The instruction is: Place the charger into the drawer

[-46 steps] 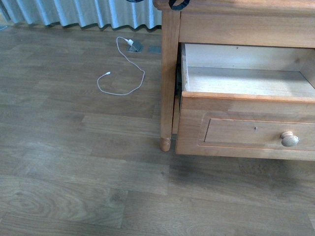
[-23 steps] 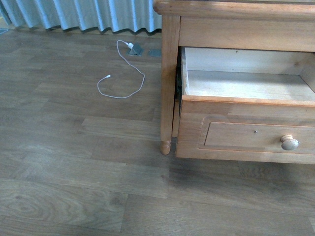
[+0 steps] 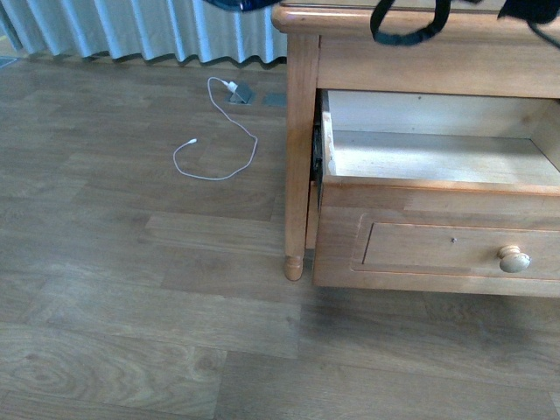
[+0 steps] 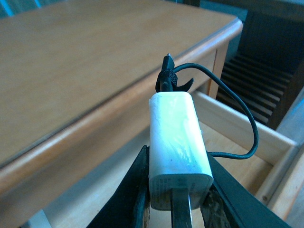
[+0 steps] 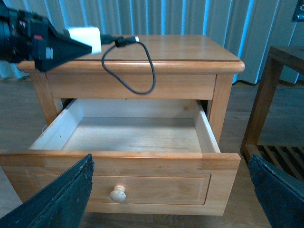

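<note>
Currently left gripper [image 4: 176, 192] is clamping the charger [image 4: 175, 133], mid-carry; open drawer [image 5: 133, 135] is waiting below it, likely needing descent then release.

Thin white cable [image 3: 255, 143] in a loose loop on wood-look floor [image 3: 131, 289], near pale pleated curtain [image 3: 140, 26].

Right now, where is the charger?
The left wrist view shows the charger clamped in the left gripper, at the front edge of the nightstand top, above the open drawer.
</note>
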Controlling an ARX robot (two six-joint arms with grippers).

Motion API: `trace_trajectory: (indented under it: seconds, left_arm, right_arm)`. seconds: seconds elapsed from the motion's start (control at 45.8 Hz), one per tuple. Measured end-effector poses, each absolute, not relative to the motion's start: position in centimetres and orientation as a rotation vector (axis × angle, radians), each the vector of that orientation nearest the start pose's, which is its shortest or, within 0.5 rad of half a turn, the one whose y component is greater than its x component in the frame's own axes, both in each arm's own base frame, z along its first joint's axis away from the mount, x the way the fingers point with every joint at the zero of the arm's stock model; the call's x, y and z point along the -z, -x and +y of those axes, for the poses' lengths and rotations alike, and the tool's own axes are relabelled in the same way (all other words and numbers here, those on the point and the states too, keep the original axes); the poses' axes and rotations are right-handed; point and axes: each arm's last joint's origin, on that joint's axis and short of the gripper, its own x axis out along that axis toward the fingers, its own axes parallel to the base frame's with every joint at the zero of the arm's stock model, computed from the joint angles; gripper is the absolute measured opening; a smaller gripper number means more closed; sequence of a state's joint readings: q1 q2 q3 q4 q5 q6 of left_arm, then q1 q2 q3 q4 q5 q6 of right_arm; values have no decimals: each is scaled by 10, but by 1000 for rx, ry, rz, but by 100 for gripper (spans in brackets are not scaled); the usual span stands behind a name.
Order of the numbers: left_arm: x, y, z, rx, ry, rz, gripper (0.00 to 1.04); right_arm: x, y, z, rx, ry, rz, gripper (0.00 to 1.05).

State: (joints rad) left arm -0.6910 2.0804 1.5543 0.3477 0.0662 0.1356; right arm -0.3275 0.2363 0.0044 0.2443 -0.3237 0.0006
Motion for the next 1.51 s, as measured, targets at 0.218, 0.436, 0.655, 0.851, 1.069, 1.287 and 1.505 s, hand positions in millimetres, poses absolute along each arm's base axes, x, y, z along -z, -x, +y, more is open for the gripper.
trace_trajectory:
  seconds: [0.218,0.436,0.655,0.851,1.069,1.287,1.505]
  left_arm:
    - [-191,-387,-323,753,-234,264,24]
    - [-155,-407,-332,716,-257,344,24]
    - [-148,-424,-335,657,-261,346,37]
    - [-161,-421,-328,564,-249,268,74]
    - [-237,-391,-287,375,-190,90,98]
    - [-319,-325,-186,91,-98,-69,99]
    - [-333,-220,-94,-151,-27,-120,99]
  right_arm:
    - [-169,-108,-27,3,3,-12,96]
    - [-169,-108,-27,4,3,-12,96]
    - [-169,-108,-27,3,3,-12,96]
    - [-169,-108,-27,3,3,-12,96]
    - [-169,-108,-27,3,3,-12,96]
    - [-169,-108,-27,3,3,-12,96]
    - [-169,-108,-27,3,3,-12,96]
